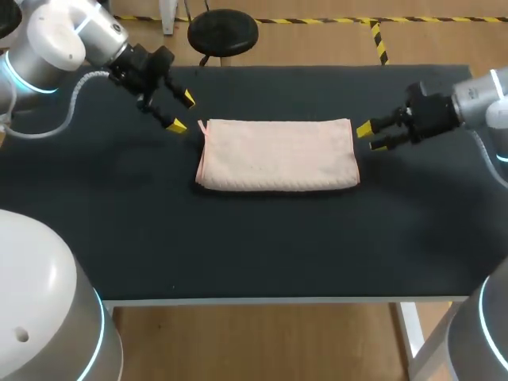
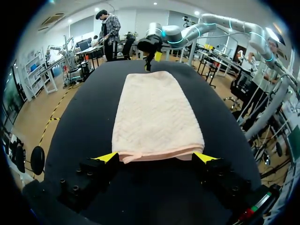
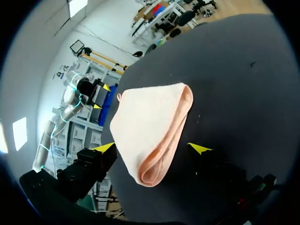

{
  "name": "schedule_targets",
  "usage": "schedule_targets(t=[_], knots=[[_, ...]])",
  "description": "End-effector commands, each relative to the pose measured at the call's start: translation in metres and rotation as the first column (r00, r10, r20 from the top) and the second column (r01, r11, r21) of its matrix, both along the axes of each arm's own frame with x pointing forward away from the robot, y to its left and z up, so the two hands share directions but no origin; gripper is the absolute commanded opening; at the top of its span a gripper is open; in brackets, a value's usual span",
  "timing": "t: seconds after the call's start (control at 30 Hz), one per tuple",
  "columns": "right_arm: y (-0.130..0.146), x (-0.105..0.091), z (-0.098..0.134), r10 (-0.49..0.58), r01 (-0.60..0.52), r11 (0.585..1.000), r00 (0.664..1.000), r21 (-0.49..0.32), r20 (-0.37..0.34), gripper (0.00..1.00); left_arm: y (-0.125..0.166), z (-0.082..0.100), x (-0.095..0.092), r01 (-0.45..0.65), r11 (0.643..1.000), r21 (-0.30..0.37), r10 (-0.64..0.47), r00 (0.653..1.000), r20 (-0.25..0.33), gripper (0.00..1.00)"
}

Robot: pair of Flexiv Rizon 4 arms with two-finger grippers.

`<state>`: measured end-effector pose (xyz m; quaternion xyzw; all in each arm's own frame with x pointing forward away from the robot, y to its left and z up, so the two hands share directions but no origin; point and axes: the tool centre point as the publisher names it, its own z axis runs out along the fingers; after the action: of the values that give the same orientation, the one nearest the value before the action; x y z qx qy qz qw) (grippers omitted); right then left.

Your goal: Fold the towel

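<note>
A pale pink towel (image 1: 278,155) lies folded into a flat rectangle in the middle of the black table (image 1: 254,246). My left gripper (image 1: 182,112) hangs open just beyond the towel's left end, nothing between its fingers. In the left wrist view the towel (image 2: 157,115) stretches away ahead of that open gripper (image 2: 157,158), its near end between the yellow tips. My right gripper (image 1: 368,137) stands open just off the towel's right end. In the right wrist view the towel's folded edge (image 3: 152,129) lies between the spread tips of the right gripper (image 3: 152,149), untouched.
The table's dark cloth runs bare around the towel. My other arm's gripper (image 2: 151,47) shows at the towel's far end in the left wrist view, and my left gripper (image 3: 96,96) shows beyond the towel in the right wrist view.
</note>
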<state>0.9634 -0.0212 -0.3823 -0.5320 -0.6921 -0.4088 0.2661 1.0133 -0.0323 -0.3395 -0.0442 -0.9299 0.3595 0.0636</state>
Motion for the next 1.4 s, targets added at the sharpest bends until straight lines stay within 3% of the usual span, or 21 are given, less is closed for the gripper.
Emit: schedule_targets(t=[0.03, 0.2, 1.27, 1.3, 1.33, 1.37, 1.4], knots=[[0.010, 0.004, -0.014, 0.022, -0.023, 1.000, 0.997, -0.019, -0.078, 1.00, 0.000, -0.001, 0.000, -0.001, 1.000, -0.003, 0.001, 1.000, 0.002, 1.00], [0.014, 0.002, -0.021, -0.002, -0.002, 0.998, 0.997, -0.062, -0.076, 1.00, 0.000, -0.001, 0.000, -0.001, 1.000, -0.003, 0.001, 1.000, 0.002, 1.00], [0.059, 0.005, -0.025, -0.020, 0.012, 0.996, 0.996, -0.092, -0.090, 1.00, 0.000, -0.001, 0.000, -0.001, 1.000, -0.003, 0.001, 1.000, 0.002, 1.00], [0.060, 0.005, -0.025, -0.023, 0.015, 0.996, 0.996, -0.091, -0.087, 0.96, 0.000, -0.001, 0.000, -0.001, 1.000, -0.003, 0.001, 1.000, 0.002, 1.00], [0.060, 0.005, -0.025, -0.027, 0.019, 0.995, 0.996, -0.095, -0.084, 0.49, 0.000, -0.001, 0.000, -0.001, 1.000, -0.003, 0.001, 1.000, 0.002, 1.00], [0.060, 0.005, -0.024, -0.029, 0.021, 0.995, 0.996, -0.100, -0.080, 0.15, 0.000, -0.001, 0.000, -0.001, 1.000, -0.003, 0.001, 1.000, 0.002, 1.00], [0.060, 0.004, -0.024, -0.032, 0.024, 0.994, 0.996, -0.106, -0.079, 0.00, 0.000, -0.001, 0.000, -0.001, 1.000, -0.003, 0.001, 1.000, 0.002, 1.00]])
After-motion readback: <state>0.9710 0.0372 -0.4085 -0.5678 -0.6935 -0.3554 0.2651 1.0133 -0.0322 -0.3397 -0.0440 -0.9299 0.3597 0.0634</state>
